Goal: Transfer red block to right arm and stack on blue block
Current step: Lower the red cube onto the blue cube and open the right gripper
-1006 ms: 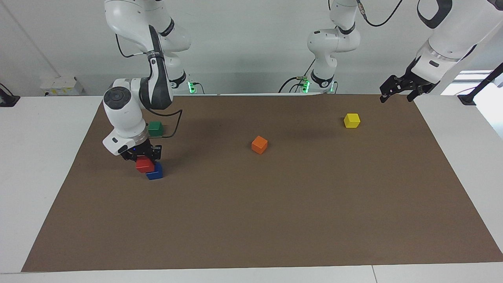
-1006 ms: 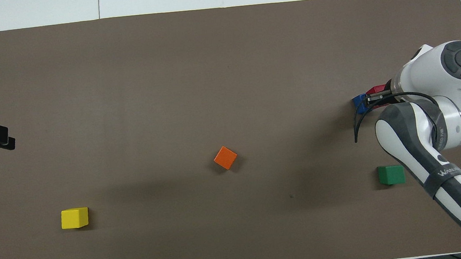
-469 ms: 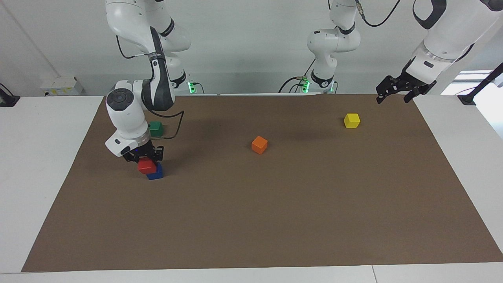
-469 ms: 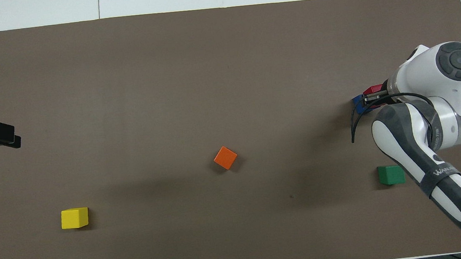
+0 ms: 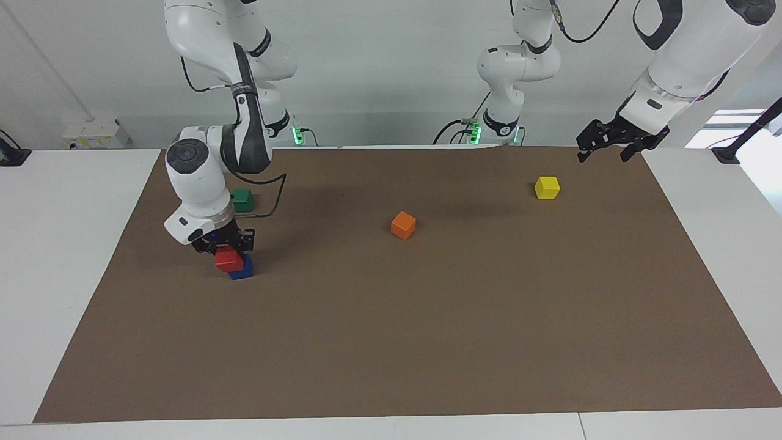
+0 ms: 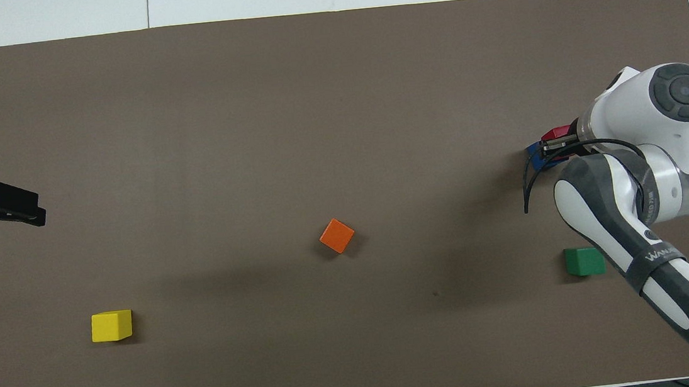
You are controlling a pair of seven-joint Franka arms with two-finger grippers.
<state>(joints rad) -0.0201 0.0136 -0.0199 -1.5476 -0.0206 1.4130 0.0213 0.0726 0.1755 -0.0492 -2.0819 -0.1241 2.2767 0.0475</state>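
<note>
Facing view shows the brown mat [image 5: 427, 342] covering most of the table, with the 2 arms rising from its robot end. The right arm [image 5: 201, 177] bends down over its own end of the mat, its wrist tilted, and the right gripper [image 5: 225, 247] is closed on the red block [image 5: 228, 260]. That block sits low over the blue block [image 5: 242, 270], overlapping its top but offset toward the right arm's end; whether the 2 are already touching I cannot tell. From overhead the wrist hides most of both, leaving only a sliver of red [image 6: 557, 133] and blue [image 6: 535, 153].

The left gripper [image 5: 608, 142] hangs in the air over the mat's edge at the left arm's end, fingers spread and empty; that arm waits.

Smaller items lie untouched: a green block [image 5: 242, 200] nearer to the robots than the stack, an orange block [image 5: 403, 225] mid-mat, and a yellow block [image 5: 547, 187] toward the left arm's end.

Judging by this, the handover is done and the placing step is in hand. The next move calls for squaring red over blue, settling it flat, then parting the fingers and lifting straight up. Releasing while off-centre could tip the red block off.
</note>
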